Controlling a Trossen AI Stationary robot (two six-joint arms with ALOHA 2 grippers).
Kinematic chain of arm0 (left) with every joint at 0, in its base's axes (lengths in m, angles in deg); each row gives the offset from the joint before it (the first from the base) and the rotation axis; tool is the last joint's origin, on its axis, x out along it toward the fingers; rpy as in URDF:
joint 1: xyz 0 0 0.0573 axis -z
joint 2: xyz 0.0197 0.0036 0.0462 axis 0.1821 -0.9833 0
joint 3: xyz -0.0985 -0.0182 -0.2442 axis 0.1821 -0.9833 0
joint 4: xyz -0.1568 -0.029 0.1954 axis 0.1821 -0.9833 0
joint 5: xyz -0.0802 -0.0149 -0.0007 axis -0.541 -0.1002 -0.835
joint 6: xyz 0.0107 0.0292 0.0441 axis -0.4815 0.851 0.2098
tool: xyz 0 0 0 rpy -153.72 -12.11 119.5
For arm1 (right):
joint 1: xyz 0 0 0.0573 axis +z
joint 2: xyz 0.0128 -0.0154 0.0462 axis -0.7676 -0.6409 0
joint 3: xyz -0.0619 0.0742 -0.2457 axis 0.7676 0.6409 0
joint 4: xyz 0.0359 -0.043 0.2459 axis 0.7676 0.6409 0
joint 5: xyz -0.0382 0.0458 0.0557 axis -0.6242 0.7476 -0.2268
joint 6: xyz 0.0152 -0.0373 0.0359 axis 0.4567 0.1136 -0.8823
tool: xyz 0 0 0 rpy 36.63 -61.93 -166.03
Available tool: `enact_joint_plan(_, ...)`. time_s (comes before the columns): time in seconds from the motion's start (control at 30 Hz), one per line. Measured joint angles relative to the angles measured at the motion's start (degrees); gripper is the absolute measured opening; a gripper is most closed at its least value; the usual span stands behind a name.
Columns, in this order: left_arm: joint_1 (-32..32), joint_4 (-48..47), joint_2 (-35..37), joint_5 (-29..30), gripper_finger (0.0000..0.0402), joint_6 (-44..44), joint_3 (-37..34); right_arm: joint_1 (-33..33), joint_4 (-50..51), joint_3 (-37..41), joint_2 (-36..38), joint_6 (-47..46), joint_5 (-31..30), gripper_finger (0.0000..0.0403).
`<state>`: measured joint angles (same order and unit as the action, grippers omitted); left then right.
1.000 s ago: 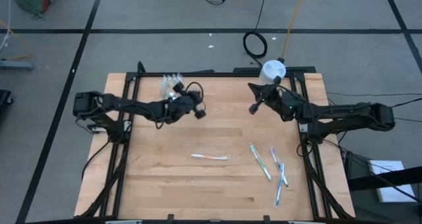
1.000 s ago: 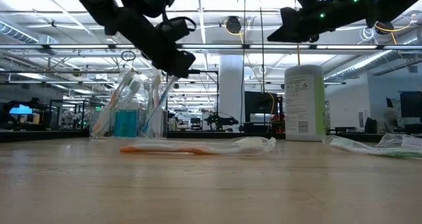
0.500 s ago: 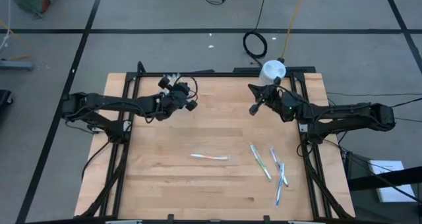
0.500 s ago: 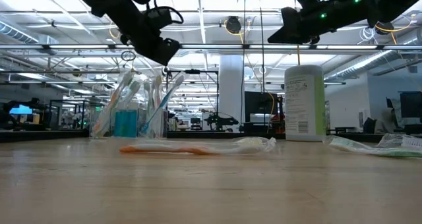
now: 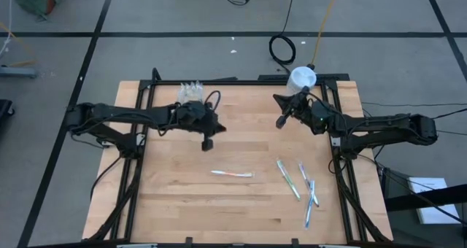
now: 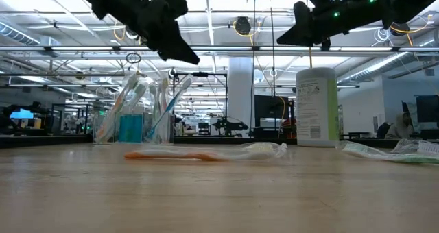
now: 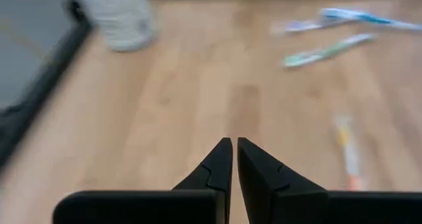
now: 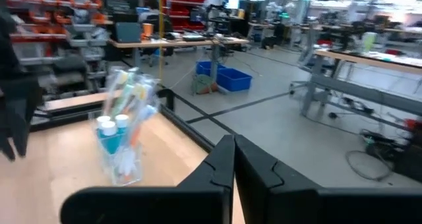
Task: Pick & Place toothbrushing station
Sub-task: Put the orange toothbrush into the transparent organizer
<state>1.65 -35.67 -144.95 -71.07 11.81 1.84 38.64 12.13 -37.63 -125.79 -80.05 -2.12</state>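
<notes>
The toothbrushing station is a small clear cup (image 5: 191, 93) full of thin pale toothbrushes and blue tubes. It stands on its base at the table's far left, and also shows in the low view (image 6: 137, 116) and the right wrist view (image 8: 124, 135). My left gripper (image 5: 206, 143) is shut and empty in its wrist view (image 7: 234, 142). It hangs above the table, nearer than the cup and to its right. My right gripper (image 5: 279, 122) is shut and empty (image 8: 233, 140), up in the air near the white canister (image 5: 301, 78).
The white canister with a green label (image 6: 316, 107) stands at the far right edge. One wrapped toothbrush (image 5: 232, 173) lies at mid-table. A few more toothbrushes (image 5: 299, 182) lie at the near right. Bare wood (image 5: 168, 197) fills the near left.
My left gripper first went toward the cup at the far edge. It then swung back toward the near edge and turned, and now hangs nearer than the cup, pointing over the table toward the loose toothbrushes. The cup has stayed in place.
</notes>
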Motion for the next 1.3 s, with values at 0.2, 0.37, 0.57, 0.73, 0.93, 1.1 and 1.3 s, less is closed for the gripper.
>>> enact_joint_plan(0.2,1.64,7.96,-5.67,-5.29,0.0031,-1.56,0.0,0.01,-0.97,-0.09,0.0,-0.04,3.42,0.0001)
enact_joint_plan(0.37,4.93,9.8,-10.47,-4.33,0.0031,-3.9,2.3,0.01,-0.92,-0.09,0.0,-1.84,3.47,0.0001)
enact_joint_plan(0.57,9.78,0.23,-16.52,-2.79,0.0036,-1.2,12.19,0.15,0.68,-0.11,0.02,-4.7,3.56,0.0)
enact_joint_plan(0.73,12.96,-8.37,-21.47,4.09,0.0079,0.67,19.51,1.85,3.25,-0.09,0.0,-4.79,3.58,0.0)
enact_joint_plan(0.93,15.27,-10.13,-25.39,1.95,0.0135,-2.54,20.26,5.77,3.98,-0.1,0.0,-7.42,3.67,0.0)
enact_joint_plan(1.1,16.3,-8.63,-30.28,1.95,0.0151,-8.86,20.24,8.27,4.34,-0.09,0.0,-9.09,3.58,0.0)
enact_joint_plan(1.3,16.76,-4.84,-35.57,-4.62,0.0152,-8.78,20.17,10.99,4.68,-0.09,-0.14,-11.96,3.48,0.0)
